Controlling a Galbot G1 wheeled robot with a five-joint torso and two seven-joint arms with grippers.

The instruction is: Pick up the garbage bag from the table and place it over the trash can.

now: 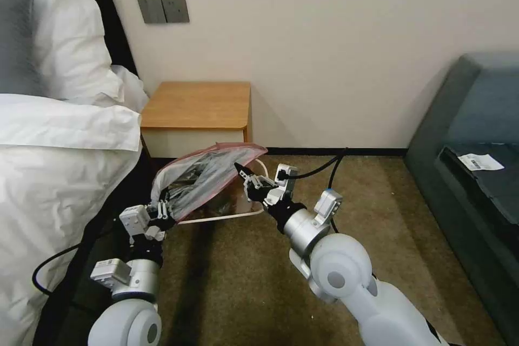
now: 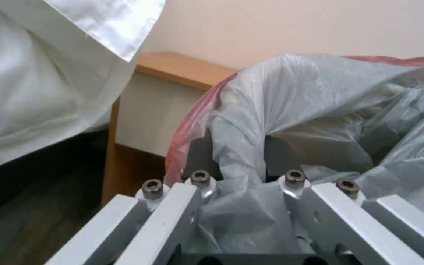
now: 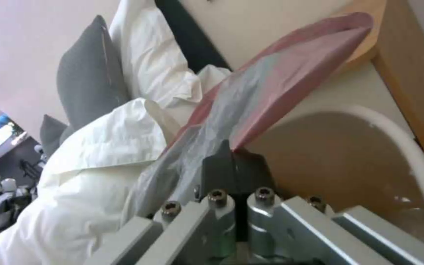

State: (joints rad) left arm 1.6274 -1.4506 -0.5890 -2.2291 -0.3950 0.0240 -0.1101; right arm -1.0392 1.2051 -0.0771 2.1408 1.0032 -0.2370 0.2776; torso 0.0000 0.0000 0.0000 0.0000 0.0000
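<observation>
The bag (image 1: 208, 175) was held off the floor, stretched between both grippers in front of the table (image 1: 197, 105) and over the can (image 1: 258, 211), whose pale rim showed beneath and beside it. Its pinkish-red rim ran along the upper edge, nearest the table's drawer front.

The left gripper (image 1: 161, 215) was at the bag's lower left end, near the bed (image 1: 59, 135). In the left wrist view its fingers (image 2: 197, 154) stood somewhat apart, with grey plastic bunched between and over them; the bag (image 2: 329, 117) hung from it, so it was gripping the bag.

The right gripper (image 1: 241, 171) was at the bag's right side, above the can. In the right wrist view its dark pads (image 3: 219, 171) were pressed together on the bag's edge (image 3: 290, 70), with the can's rim (image 3: 408, 143) curving just beside them.

The table's top carried nothing.
</observation>
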